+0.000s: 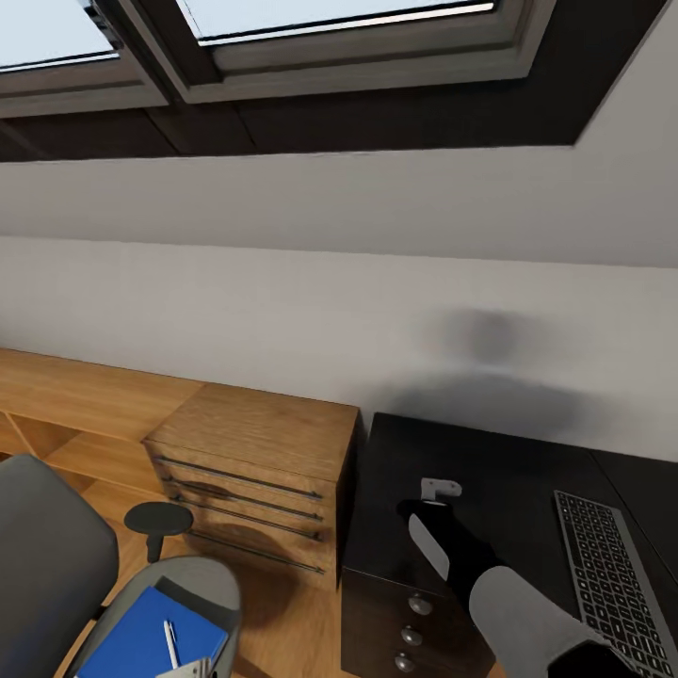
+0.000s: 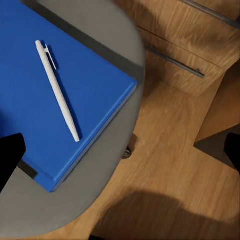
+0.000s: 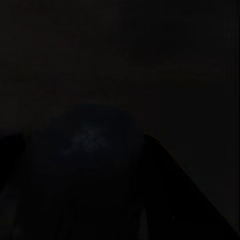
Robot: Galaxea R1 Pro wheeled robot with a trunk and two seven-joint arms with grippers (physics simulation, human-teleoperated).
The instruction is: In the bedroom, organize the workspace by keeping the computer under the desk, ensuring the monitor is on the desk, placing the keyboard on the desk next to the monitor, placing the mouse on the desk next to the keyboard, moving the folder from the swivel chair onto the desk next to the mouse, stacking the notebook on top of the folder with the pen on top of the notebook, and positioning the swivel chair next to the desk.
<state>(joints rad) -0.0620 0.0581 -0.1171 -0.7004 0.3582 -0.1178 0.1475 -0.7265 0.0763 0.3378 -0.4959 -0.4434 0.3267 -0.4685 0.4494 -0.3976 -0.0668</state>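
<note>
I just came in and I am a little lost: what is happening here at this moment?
A two-armed robot is tidying a desk area. The blue folder lies on the swivel chair seat with a white pen on it, and the left gripper hangs just above them. The keyboard is already on the black desk, where the right arm rests. Nothing looks gripped yet.

Daylit skylight (image 1: 339, 28), soft shadows; right wrist view near-black
</note>
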